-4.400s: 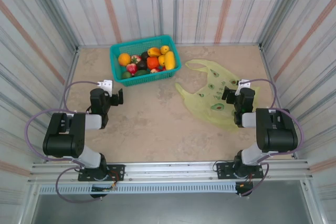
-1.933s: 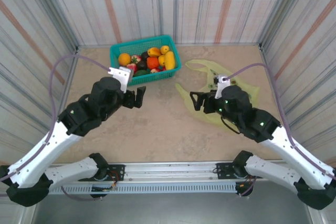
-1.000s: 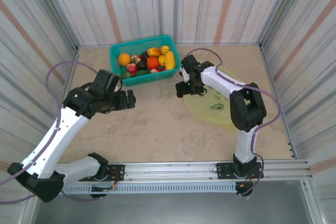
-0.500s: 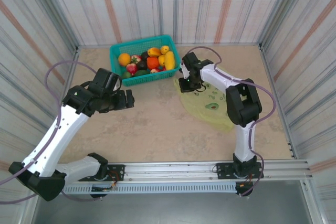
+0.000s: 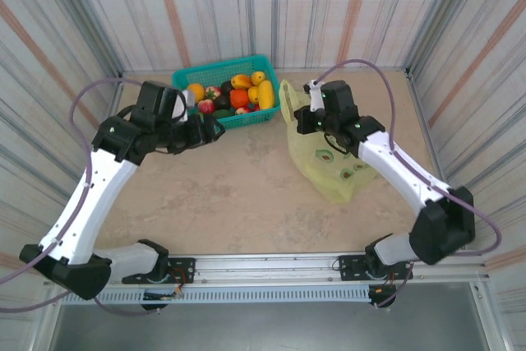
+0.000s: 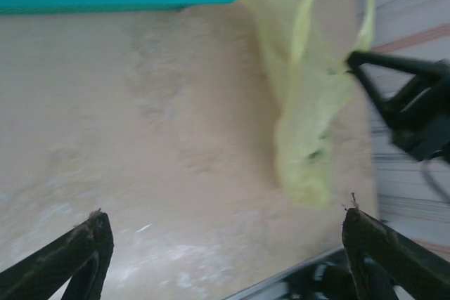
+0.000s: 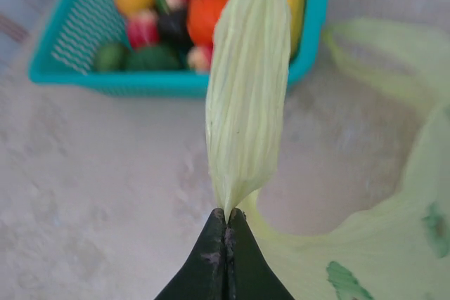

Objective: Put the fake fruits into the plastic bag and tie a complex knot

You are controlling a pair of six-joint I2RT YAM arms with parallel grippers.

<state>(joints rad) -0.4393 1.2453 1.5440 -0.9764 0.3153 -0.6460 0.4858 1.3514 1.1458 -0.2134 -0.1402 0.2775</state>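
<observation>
right gripper point(image 7: 226, 214) pinched shut on plastic bag point(image 5: 320, 172) handle, bag hanging just right of basket point(image 5: 222, 65) (fake fruits point(image 5: 238, 96) inside it) — left gripper point(image 6: 223, 213) wide open, empty, at basket's front. raise handle gently, spread mouth before loading — thin film likely tears.

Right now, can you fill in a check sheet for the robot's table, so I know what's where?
Surface: beige speckled tabletop, faint pale scuffs.
Job's things: glossy plastic fake fruits piled in the basket; thin yellow-green plastic bag partly lifted, no knot seen.
Clutter: teal mesh basket at the far edge.
Hands: left hand open, empty, near the basket; right hand shut on the bag's handle strip.
Cables: purple cables loop off both arms.
Surroundings: striped walls; metal rail at the near edge.
</observation>
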